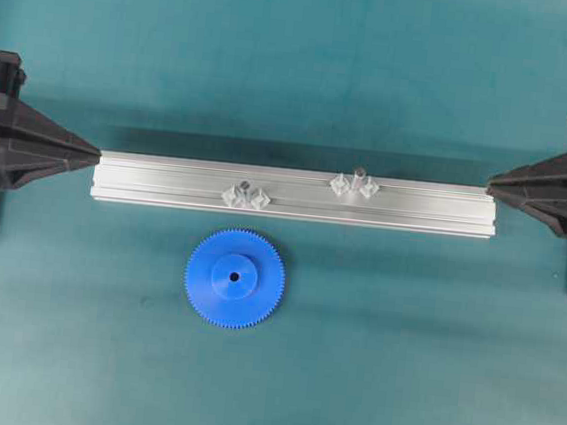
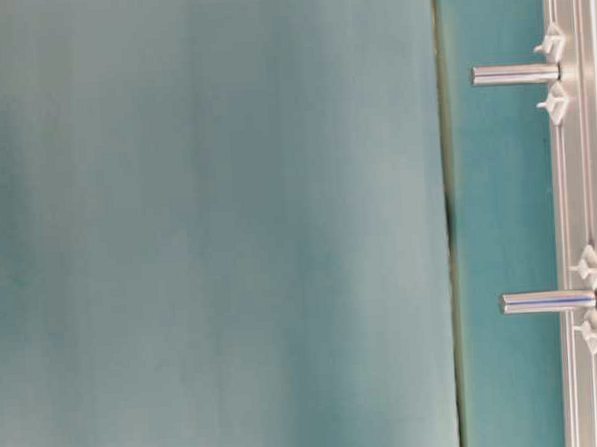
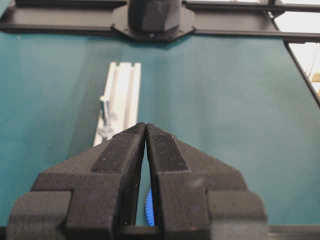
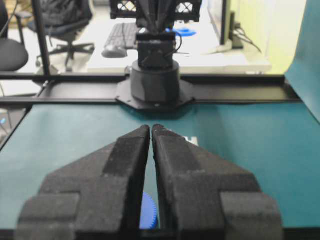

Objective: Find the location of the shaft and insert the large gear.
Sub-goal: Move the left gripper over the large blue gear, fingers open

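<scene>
Large gear: flat on the mat at 6 o'clock of the rail — just clear of it.
Shafts: two look-alike pins upright on the rail; I cannot tell which is meant.
Left gripper: at the rail's 9 o'clock end, fingers pressed together, empty.
Right gripper: at the 3 o'clock end — likewise closed on nothing.

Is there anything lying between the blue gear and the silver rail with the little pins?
No. In the overhead view, only bare teal mat separates the blue gear from the silver rail; the gear lies flat just in front of it, not touching.
</scene>
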